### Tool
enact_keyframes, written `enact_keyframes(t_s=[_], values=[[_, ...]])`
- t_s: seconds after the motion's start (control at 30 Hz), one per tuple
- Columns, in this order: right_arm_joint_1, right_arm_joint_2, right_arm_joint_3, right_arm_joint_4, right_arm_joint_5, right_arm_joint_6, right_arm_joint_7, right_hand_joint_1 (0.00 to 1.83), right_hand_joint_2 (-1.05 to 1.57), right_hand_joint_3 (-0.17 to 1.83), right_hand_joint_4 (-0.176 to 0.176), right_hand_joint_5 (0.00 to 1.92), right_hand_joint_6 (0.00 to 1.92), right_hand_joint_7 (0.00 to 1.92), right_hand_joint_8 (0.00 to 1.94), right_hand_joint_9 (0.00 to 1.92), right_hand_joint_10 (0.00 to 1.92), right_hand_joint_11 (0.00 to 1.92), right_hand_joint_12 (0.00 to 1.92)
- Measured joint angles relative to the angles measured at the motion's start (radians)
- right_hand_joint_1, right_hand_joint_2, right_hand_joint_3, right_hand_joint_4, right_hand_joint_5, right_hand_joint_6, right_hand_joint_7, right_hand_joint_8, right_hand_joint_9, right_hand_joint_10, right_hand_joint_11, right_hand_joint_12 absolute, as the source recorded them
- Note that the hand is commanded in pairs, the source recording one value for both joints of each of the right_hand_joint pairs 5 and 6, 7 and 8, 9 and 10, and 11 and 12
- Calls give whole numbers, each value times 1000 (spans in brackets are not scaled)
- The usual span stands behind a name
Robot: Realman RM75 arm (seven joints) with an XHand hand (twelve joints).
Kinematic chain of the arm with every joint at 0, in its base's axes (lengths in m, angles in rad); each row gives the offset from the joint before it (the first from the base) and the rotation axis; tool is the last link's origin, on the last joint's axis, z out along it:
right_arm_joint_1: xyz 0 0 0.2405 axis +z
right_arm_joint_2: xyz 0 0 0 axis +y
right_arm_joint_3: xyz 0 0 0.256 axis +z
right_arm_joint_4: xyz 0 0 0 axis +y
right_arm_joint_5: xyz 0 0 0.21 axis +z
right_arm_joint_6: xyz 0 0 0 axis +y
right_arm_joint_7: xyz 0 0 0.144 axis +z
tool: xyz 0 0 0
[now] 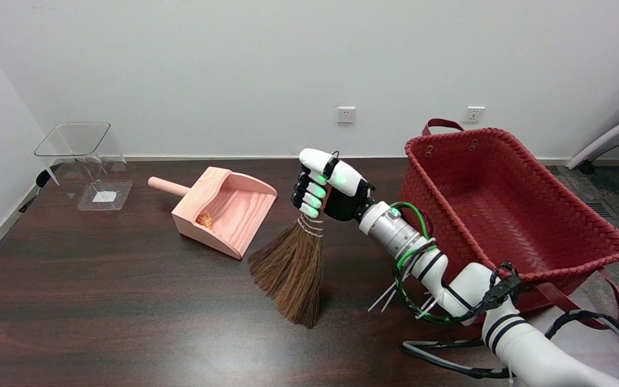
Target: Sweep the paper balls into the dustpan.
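Observation:
My right hand [324, 185] grips the handle of a small brown straw broom [291, 269], fingers wrapped around it near the white binding. The bristles fan down and to the left, tips close to or on the dark table [100, 301]. A pink wooden dustpan [227, 209] lies left of the broom, its open mouth facing the bristles and its round handle pointing up-left. One small orange-brown paper ball [204, 219] sits inside the pan near its back wall. I see no other paper balls on the table.
A red woven basket [508, 209] stands right of my arm, close to the forearm. A clear plastic container [85, 164] sits at the table's far left corner. The white wall with two sockets runs behind the table.

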Motion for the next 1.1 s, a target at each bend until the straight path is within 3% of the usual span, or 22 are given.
enact_keyframes(t_s=[1.1], values=[[70,50,-5,34,0,48,-126,998,1571,608,0,1920,1920,1920,1920,1920,1920,1920,1920]])
